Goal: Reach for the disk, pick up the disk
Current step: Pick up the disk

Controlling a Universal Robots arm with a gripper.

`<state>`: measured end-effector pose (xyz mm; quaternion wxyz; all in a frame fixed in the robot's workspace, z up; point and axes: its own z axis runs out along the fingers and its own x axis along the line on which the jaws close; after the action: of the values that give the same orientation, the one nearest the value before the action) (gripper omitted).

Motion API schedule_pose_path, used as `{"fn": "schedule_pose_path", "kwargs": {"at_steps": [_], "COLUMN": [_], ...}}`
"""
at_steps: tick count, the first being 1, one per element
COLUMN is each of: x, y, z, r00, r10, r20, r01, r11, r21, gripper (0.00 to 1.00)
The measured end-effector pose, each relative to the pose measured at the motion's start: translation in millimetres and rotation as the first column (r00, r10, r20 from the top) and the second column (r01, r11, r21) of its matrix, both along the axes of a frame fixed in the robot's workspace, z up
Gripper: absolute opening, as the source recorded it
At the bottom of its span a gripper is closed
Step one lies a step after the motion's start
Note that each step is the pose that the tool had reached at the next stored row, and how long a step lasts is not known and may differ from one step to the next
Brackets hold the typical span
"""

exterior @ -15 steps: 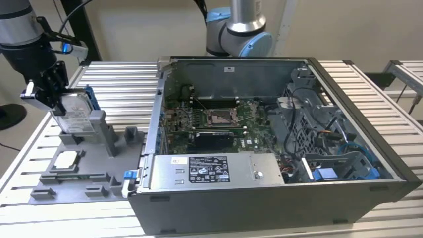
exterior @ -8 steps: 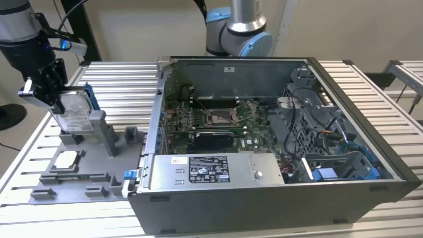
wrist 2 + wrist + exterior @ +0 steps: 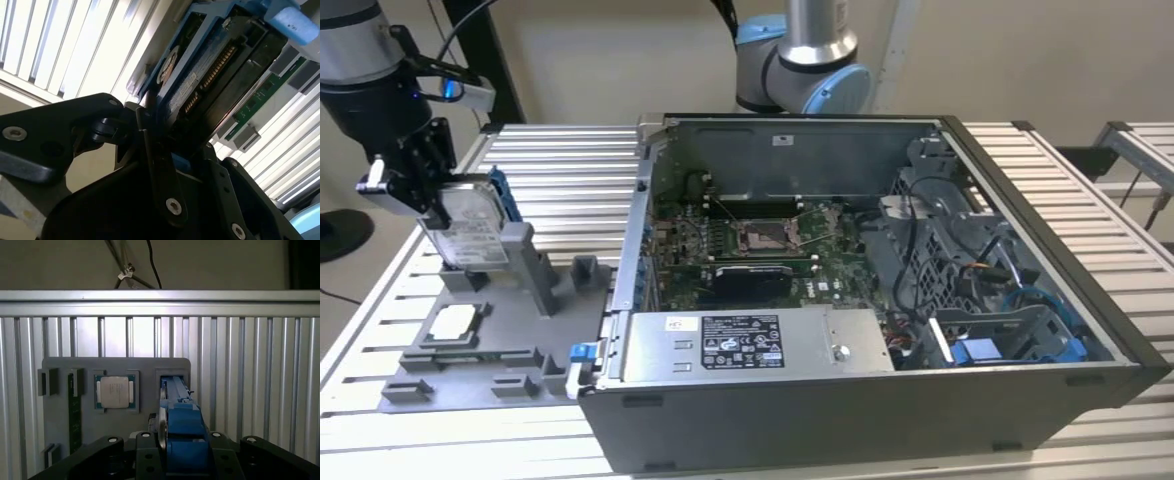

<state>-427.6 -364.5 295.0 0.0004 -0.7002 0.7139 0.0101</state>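
At the tray [image 3: 494, 335], one gripper [image 3: 430, 198] clamps one disk [image 3: 470, 235].

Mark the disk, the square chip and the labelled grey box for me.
disk [image 3: 471, 232]: exterior view, its white label.
square chip [image 3: 115, 391]: first wrist view, middle of its silver top.
grey box [image 3: 861, 330]: exterior view, bare metal beside its label.

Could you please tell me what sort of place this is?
Probably a robotics lab cell for computer servicing: an opened desktop case, a grey parts fixture and a pincer gripping the disk.
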Motion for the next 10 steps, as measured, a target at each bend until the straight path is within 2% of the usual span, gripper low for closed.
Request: {"fn": "schedule_pose_path", "kwargs": {"at_steps": [7,10], "x": [0.0,0.0], "y": [0.0,0.0], "z": [0.0,2.7], "r00": [1.0000,1.0000], "r10": [0.001,0.001], "r20": [-0.0001,-0.0003], "r01": [-0.001,-0.001], "r11": [1.0000,1.0000], "r21": [0.0000,-0.0001], "gripper": [0.00,0.00]}}
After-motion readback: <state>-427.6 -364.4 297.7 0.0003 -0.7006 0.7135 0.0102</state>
